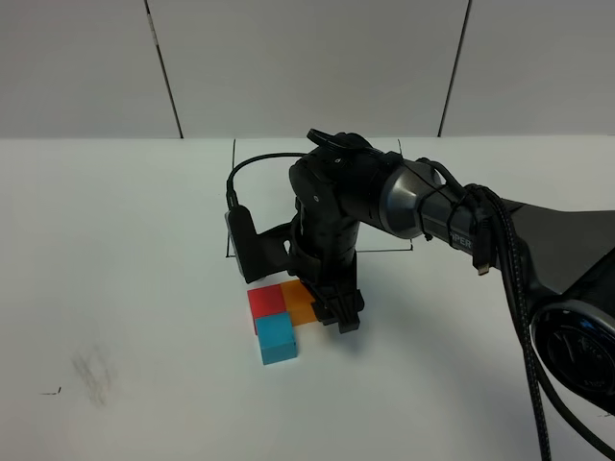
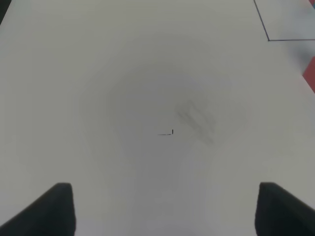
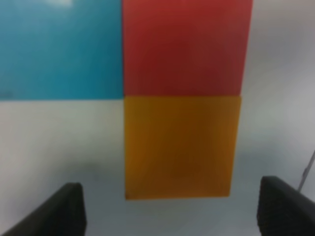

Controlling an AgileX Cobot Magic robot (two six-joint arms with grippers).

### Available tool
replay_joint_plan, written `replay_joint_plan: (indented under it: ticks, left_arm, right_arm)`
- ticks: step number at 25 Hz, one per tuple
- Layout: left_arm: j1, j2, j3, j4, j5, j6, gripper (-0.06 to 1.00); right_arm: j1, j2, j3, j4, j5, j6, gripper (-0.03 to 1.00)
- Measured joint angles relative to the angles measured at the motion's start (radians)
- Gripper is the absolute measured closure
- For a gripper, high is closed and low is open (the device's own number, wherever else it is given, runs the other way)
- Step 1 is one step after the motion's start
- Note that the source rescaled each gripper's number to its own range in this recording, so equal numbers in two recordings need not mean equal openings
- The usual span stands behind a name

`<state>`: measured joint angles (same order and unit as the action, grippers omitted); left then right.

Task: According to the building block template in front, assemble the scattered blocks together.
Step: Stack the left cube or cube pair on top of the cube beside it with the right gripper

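Above the table (image 1: 115, 288), the left gripper (image 2: 165, 209) hangs wide and empty. The 3 blocks, red (image 1: 266, 301), blue (image 1: 276, 338), orange (image 1: 300, 303), sit touching; light, rigid, best pinched on flat sides. The right gripper (image 3: 170, 209) stands open beside orange.

Our right arm (image 1: 423, 206) reaches in from the right and bends down at the wrist, so our right gripper (image 1: 338, 317) points at the worktop with its jaws parted and holding nothing. Our left gripper (image 2: 162, 209) hangs with its jaws spread wide, also holding nothing.
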<state>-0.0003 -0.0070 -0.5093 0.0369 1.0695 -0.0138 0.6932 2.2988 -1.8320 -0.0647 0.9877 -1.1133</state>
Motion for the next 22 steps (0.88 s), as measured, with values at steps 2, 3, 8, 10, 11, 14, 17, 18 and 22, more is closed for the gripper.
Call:
replay_joint_plan:
  ticks: [2,3,8,10,11,14,17,18,22]
  left_arm:
    - [0.0,0.0,0.0,0.0,0.0,0.0,0.09]
    - [0.0,0.0,0.0,0.0,0.0,0.0,0.09]
    - [0.0,0.0,0.0,0.0,0.0,0.0,0.09]
    - [0.0,0.0,0.0,0.0,0.0,0.0,0.09]
    - [0.0,0.0,0.0,0.0,0.0,0.0,0.09]
    - [0.0,0.0,0.0,0.0,0.0,0.0,0.09]
    - [0.0,0.0,0.0,0.0,0.0,0.0,0.09]
    - [0.0,0.0,0.0,0.0,0.0,0.0,0.09]
    - [0.0,0.0,0.0,0.0,0.0,0.0,0.09]
  right_arm:
    - [0.0,0.0,0.0,0.018,-0.007,-0.008,0.47]
    - [0.0,0.0,0.0,0.03,-0.014,-0.011,0.47]
    - [0.0,0.014,0.0,0.058,-0.028,-0.014,0.47]
    - [0.0,0.025,0.0,0.058,-0.034,-0.017,0.47]
    - [0.0,0.031,0.0,0.065,-0.04,-0.018,0.47]
    - [0.0,0.041,0.0,0.065,-0.054,-0.022,0.47]
    - [0.0,0.045,0.0,0.065,-0.061,-0.026,0.47]
    - [0.0,0.045,0.0,0.065,-0.064,-0.029,0.47]
    - [0.0,0.046,0.0,0.081,-0.074,-0.04,0.47]
